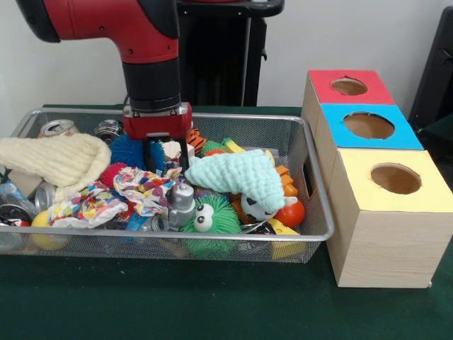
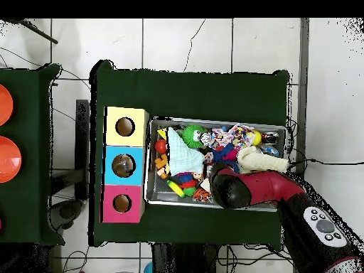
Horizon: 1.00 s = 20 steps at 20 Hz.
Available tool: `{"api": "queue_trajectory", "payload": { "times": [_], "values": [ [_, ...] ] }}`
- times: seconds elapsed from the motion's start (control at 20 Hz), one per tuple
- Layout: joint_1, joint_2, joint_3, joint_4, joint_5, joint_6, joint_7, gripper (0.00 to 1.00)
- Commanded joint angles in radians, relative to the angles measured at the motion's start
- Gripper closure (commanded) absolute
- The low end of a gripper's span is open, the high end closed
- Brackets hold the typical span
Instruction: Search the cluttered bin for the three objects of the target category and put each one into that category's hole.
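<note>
While the red and black arm [image 1: 141,42] reaches down from above into the wire basket [image 1: 322,212], its end effector [image 1: 164,157] sits low among the clutter at the basket's far side, beside a blue spiky ball [image 1: 129,150]; its dark fingers are partly buried in the toys, but they are plainly spread apart. The basket rests on a dark green surface [image 1: 212,304] and holds a mint knitted cloth [image 1: 241,177], a cream knitted cloth [image 1: 53,159], a patterned rag [image 1: 117,195], a green spiky ball with two eyes [image 1: 212,219], a red ball [image 1: 290,212], a yellow ball [image 1: 42,230] and drink cans [image 1: 58,127] at the far corner. A crushed clear plastic bottle [image 1: 10,198] with blue markings shows at the basket's end farthest from the boxes, partly under the cream cloth; other bottles cannot be made out. Just beside the basket's other end stand three pale wooden boxes in a row, topped red [image 1: 350,86], blue [image 1: 368,126] and yellow [image 1: 393,178], each with a round hole. The red box's hole [image 1: 349,86] lies farthest from the camera in the front view. In the overhead view the arm [image 2: 249,188] covers the basket's [image 2: 213,121] lower edge, and the red-topped box [image 2: 122,204] sits lowest of the three.
</note>
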<state>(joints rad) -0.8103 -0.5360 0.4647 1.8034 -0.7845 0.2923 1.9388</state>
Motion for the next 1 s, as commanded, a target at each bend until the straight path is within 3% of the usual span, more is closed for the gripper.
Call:
{"api": "queue_trajectory", "payload": {
  "times": [0.05, 0.55, 0.85, 0.9, 1.0],
  "values": [
    [0.021, 0.094, -0.067, -0.100, -0.104, -0.044, -0.017, 0.00],
    [0.023, 0.188, -0.094, -0.146, -0.124, -0.127, -0.001, 0.00],
    [0.042, 0.184, -0.115, -0.148, -0.112, -0.137, 0.006, 0.00],
    [0.046, 0.183, -0.121, -0.148, -0.108, -0.142, 0.011, 1.00],
    [0.054, 0.175, -0.126, -0.144, -0.091, -0.129, 0.018, 1.00]
  ]
}}
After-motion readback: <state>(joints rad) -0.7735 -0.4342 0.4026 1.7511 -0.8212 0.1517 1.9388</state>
